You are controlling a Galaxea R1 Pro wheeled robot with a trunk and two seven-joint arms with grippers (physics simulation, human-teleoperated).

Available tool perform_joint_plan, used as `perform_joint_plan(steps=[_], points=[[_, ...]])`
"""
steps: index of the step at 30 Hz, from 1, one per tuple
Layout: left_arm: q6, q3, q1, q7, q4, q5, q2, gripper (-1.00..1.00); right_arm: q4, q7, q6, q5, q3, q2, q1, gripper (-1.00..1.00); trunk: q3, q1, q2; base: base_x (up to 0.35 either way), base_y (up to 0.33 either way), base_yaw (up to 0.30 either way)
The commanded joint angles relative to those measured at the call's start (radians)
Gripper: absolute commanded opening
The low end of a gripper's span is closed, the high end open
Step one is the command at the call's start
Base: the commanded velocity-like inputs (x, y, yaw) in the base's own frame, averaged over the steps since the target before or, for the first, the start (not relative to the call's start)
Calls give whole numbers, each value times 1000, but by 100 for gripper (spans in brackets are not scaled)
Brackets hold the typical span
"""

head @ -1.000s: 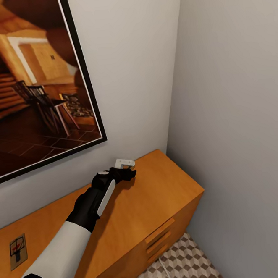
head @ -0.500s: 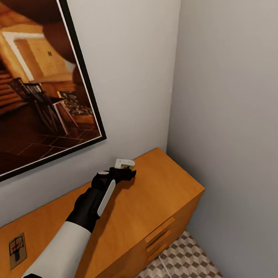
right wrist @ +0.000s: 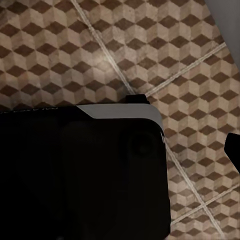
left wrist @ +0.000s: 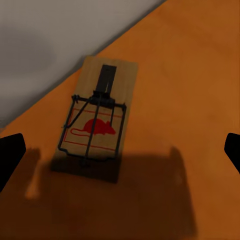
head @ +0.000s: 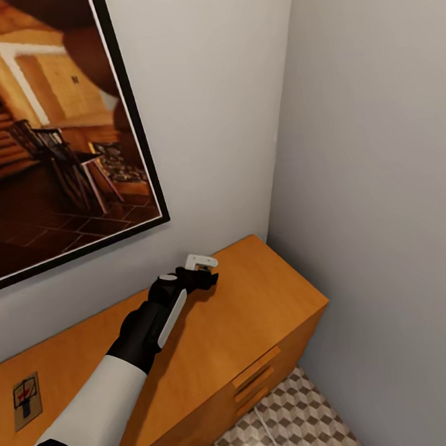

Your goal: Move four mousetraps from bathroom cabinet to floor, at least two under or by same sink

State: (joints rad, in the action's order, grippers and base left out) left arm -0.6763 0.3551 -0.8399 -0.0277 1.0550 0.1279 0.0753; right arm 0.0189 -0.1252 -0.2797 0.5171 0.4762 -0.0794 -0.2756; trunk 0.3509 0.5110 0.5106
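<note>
Straddling a mousetrap [left wrist: 97, 120], left claw [head: 201, 271] wide over cabinet [head: 257, 308]

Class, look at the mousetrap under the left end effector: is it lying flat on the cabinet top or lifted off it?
Lying flat. The mousetrap rests on the cabinet top, between the spread fingertips of the open left end effector, not gripped.

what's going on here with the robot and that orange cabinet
The robot has its left arm stretched over the top of the cabinet, its left hand hanging open above a mousetrap that lies flat near the wall. It has not gripped it yet. A second mousetrap sits farther along the cabinet top. The right hand hangs low over the patterned bathroom floor.
</note>
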Motion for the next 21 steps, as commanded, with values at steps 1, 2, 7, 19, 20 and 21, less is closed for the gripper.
perform_joint_plan(steps=[1,2,7,19,20,21], points=[[-5,1,-1,-3,2,1,0,100,0,-4,-3,7,9,0,-1,100,2,0,1,0,0,0],[-5,2,-1,-3,3,-6,0,100,0,-4,-3,7,9,0,-1,100,3,0,1,0,0,0],[-5,6,-1,-3,8,-38,1,100,0,-4,-3,7,9,0,-1,100,8,0,1,0,0,0],[-5,25,-1,-3,19,-62,2,100,0,-4,-3,7,9,0,-1,100,19,0,1,0,0,0],[-5,25,-1,-3,19,-62,2,100,0,-4,-3,7,9,0,-1,100,20,0,1,0,0,0],[-5,25,-1,-3,20,-63,2,100,0,-4,-3,7,9,0,-1,100,21,0,1,0,0,0]])
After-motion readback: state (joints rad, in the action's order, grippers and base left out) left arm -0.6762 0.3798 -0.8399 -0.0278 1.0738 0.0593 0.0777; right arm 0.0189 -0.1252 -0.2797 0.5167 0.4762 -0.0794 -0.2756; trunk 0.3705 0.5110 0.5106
